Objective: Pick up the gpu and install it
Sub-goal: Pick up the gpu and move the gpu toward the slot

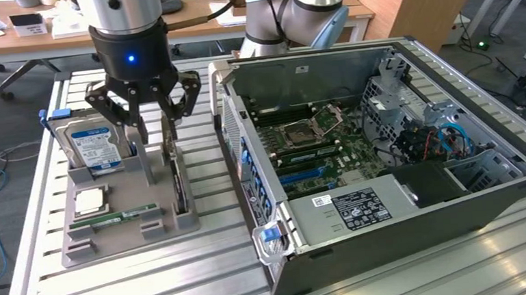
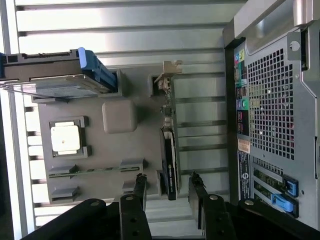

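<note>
Right now the gpu (image 1: 180, 187) stands on its long edge in a slot of the gray tray (image 1: 122, 235), on the tray side nearest the case (image 1: 386, 215). It has not been lifted. In the exterior view it reads as a thin dark blade, and the gripper (image 1: 153, 137) hangs directly over its far end with one finger on each side. The wrist view looks straight down on the gpu (image 2: 169, 155) and adds detail: a narrow black shroud strip with pale lettering, a sliver of green board, and a silver bracket at the end away from the gripper (image 2: 167, 176). It also shows the jaws spread apart, with a gap visible between each finger and the card, so nothing is gripped. The same view gives the case (image 2: 270, 110) from behind, with a perforated grille and coloured ports. The exterior view instead looks into the case's open side, onto the motherboard (image 1: 308, 141). Also on the tray are a drive (image 1: 93, 144) with a blue label, a square chip (image 1: 91, 199) and a ram stick (image 1: 125, 215).
</note>
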`<action>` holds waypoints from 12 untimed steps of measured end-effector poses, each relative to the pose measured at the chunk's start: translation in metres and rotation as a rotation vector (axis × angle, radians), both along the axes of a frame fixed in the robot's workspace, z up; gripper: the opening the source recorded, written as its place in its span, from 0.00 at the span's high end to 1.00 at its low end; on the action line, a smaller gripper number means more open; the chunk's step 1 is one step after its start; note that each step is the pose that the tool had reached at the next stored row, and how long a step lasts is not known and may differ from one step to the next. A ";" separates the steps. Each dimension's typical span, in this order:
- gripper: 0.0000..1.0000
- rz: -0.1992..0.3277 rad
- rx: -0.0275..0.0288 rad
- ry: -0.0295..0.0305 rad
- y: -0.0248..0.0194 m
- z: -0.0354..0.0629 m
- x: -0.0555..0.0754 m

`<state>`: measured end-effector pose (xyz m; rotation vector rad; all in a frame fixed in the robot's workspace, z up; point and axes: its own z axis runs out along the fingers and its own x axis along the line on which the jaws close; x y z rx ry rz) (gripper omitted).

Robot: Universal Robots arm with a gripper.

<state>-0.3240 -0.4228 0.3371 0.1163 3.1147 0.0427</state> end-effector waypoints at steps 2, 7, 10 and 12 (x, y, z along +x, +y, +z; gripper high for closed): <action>0.53 0.000 0.0000 0.0001 0.0000 -0.0038 0.000; 0.53 0.000 0.0001 0.0000 0.0000 -0.0127 0.000; 0.53 0.000 0.0001 -0.0001 0.0000 -0.0183 0.000; 0.53 0.000 0.0000 0.0000 0.0000 -0.0218 0.000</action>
